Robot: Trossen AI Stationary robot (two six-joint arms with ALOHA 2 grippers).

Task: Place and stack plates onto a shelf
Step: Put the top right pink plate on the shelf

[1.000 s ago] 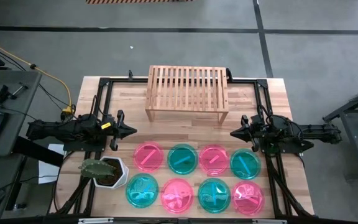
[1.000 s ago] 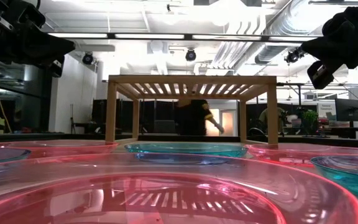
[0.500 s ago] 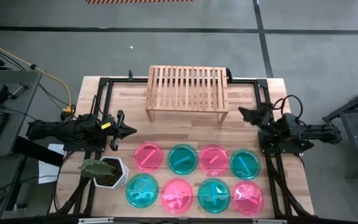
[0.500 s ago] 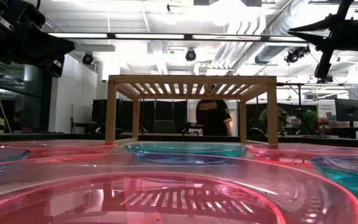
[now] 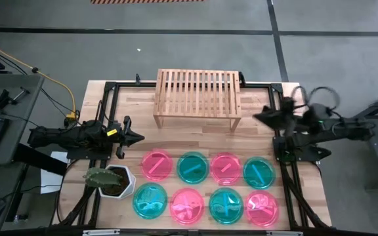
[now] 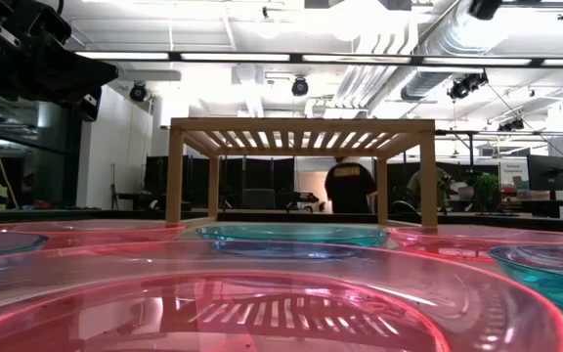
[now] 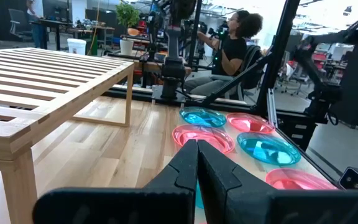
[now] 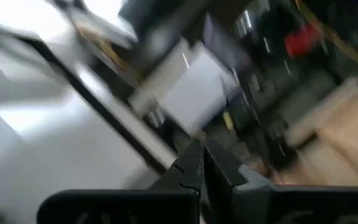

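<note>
My right end effector (image 5: pixel 256 117) is shut tight and holds nothing, just beside the shelf (image 5: pixel 197 98). The eight plates (image 5: pixel 209 185) lie on the table (image 5: pixel 195 141) near it. My left end effector (image 5: pixel 140 137) waits, shut too.

Right gripper (image 8: pixel 199 163) fingers (image 8: pixel 188 168) pressed together, blurred surroundings

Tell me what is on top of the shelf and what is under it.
Nothing lies on the shelf; its slatted top is bare. Under it, the low view shows open space through to the room; the tabletop directly beneath is hidden behind the plates in front.
</note>
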